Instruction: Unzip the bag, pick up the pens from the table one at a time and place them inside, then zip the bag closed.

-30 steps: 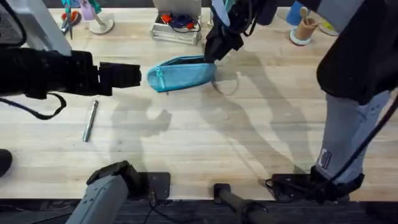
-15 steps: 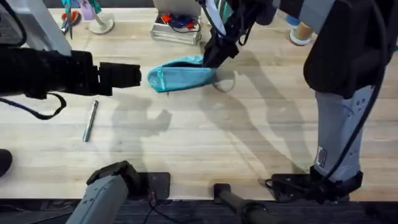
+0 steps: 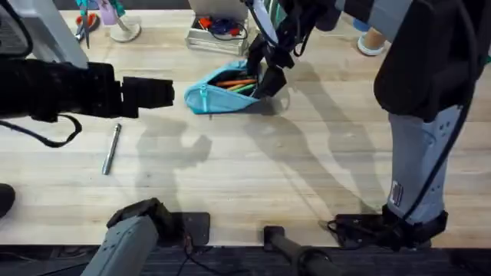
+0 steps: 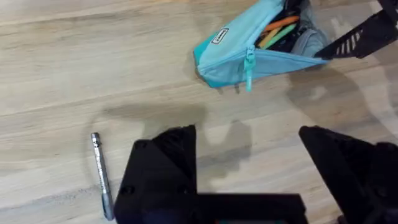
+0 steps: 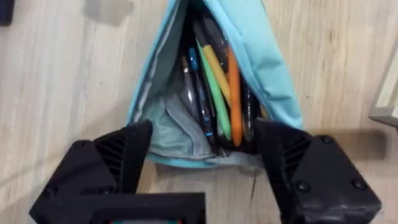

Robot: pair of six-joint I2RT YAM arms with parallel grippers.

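One teal bag (image 3: 222,93), one grey pen (image 3: 112,148) lying on the surface (image 3: 253,176), several pens (image 5: 217,87) inside the bag, exact number unclear, orange and green among them, two claws, left (image 4: 249,174), right (image 5: 205,168)

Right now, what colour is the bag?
Teal-blue bag, with a grey lining; clearest in the right wrist view.

Desk (image 3: 307,176): light wood planks. Teal bag (image 3: 219,96) at upper centre, mouth open, orange and green pens (image 3: 234,83) inside. Right pincer (image 3: 265,73) at the bag's right end, fingers spread. Left pincer (image 3: 165,92) hovers just left of the bag. Silver pen (image 3: 112,148) lies loose at left.
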